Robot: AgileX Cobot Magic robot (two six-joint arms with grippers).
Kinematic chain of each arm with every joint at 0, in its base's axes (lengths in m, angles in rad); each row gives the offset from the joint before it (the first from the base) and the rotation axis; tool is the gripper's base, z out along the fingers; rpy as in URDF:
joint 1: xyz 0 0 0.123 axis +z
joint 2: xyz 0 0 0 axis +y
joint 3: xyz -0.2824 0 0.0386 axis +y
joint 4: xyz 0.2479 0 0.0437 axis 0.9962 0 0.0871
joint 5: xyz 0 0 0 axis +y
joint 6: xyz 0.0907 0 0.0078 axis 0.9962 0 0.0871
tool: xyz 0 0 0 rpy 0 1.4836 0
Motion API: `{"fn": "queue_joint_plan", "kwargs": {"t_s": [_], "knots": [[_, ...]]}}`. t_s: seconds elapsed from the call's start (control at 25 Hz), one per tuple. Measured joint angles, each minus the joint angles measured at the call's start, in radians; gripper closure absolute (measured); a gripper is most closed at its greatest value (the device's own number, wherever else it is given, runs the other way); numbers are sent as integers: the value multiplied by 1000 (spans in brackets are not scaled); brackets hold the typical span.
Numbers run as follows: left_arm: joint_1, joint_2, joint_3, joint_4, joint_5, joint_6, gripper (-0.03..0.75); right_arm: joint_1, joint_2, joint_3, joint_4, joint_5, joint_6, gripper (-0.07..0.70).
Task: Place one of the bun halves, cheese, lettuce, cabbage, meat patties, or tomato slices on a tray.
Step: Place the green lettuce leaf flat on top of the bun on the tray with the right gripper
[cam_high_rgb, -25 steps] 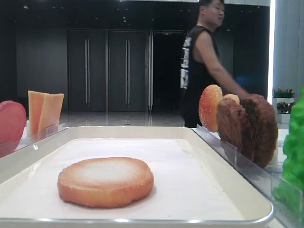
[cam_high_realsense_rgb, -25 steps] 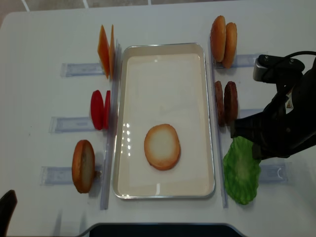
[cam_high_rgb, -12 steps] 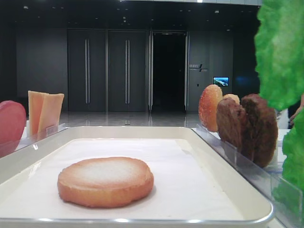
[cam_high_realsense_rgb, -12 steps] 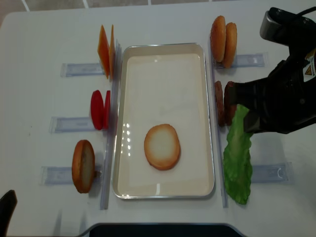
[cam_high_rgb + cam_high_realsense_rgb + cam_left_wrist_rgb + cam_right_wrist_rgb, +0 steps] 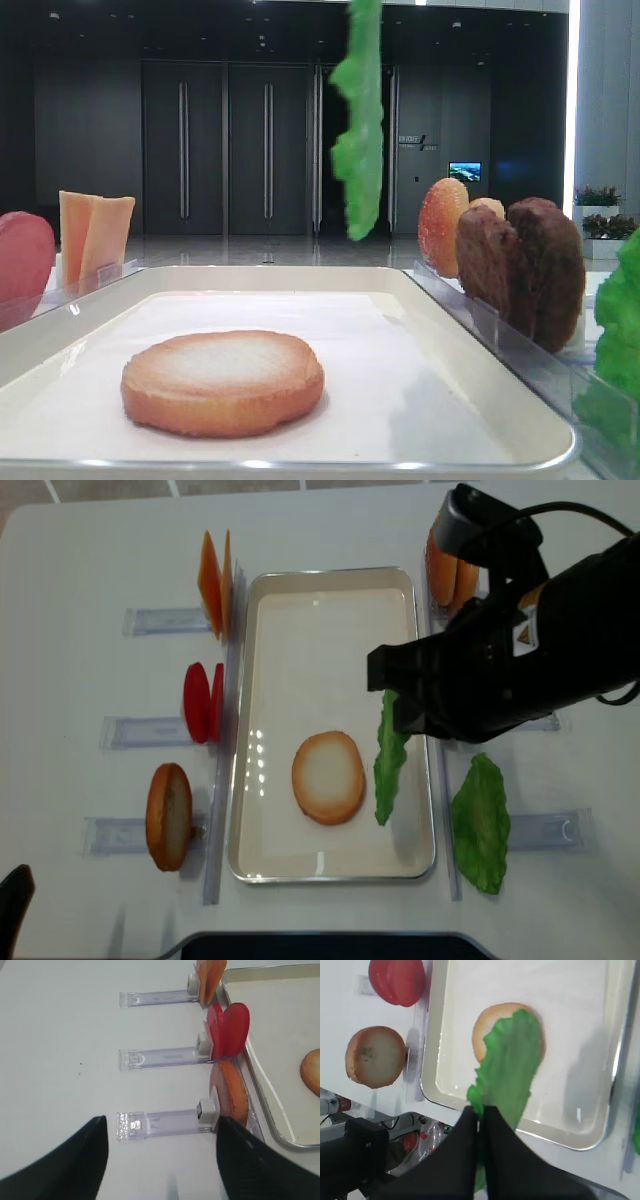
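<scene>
My right gripper (image 5: pixel 481 1112) is shut on the edge of a green lettuce (image 5: pixel 388 760) leaf. The leaf hangs edge-down above the right part of the white tray (image 5: pixel 330 572), right of the flat bun disc (image 5: pixel 328 777) lying on the liner. In the right wrist view the lettuce (image 5: pixel 512 1065) overlaps the bun disc (image 5: pixel 485 1025). A second lettuce leaf (image 5: pixel 482 823) lies right of the tray. My left gripper (image 5: pixel 160 1130) stands open over bare table, left of a bun half (image 5: pixel 230 1092) in its holder.
Clear slotted holders (image 5: pixel 165 620) line both long sides of the tray. On the left stand cheese (image 5: pixel 215 583), tomato slices (image 5: pixel 203 702) and a bun half (image 5: pixel 168 816). On the right stand meat patties (image 5: pixel 525 265) and a domed bun (image 5: pixel 441 225), which my arm partly hides from above.
My right gripper lifted the lettuce leaf from the right of the tray and carried it left over the tray. The person in the background has gone. The left gripper has not moved.
</scene>
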Motion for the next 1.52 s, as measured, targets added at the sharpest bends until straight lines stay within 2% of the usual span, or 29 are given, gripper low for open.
{"fn": "queue_joint_plan", "kwargs": {"t_s": [0.12, 0.32, 0.6, 1.2, 1.52], "knots": [[0, 0, 0, 0, 0, 0, 198, 11, 66, 0, 80, -54, -68, 603], [0, 0, 0, 0, 0, 0, 198, 11, 164, 0, 277, -131, -237, 603], [0, 0, 0, 0, 0, 0, 198, 11, 251, 0, 491, -187, -429, 603], [0, 0, 0, 0, 0, 0, 198, 11, 271, -4, 520, -286, -466, 603], [0, 0, 0, 0, 0, 0, 198, 11, 296, -5, 524, -296, -468, 603]]}}
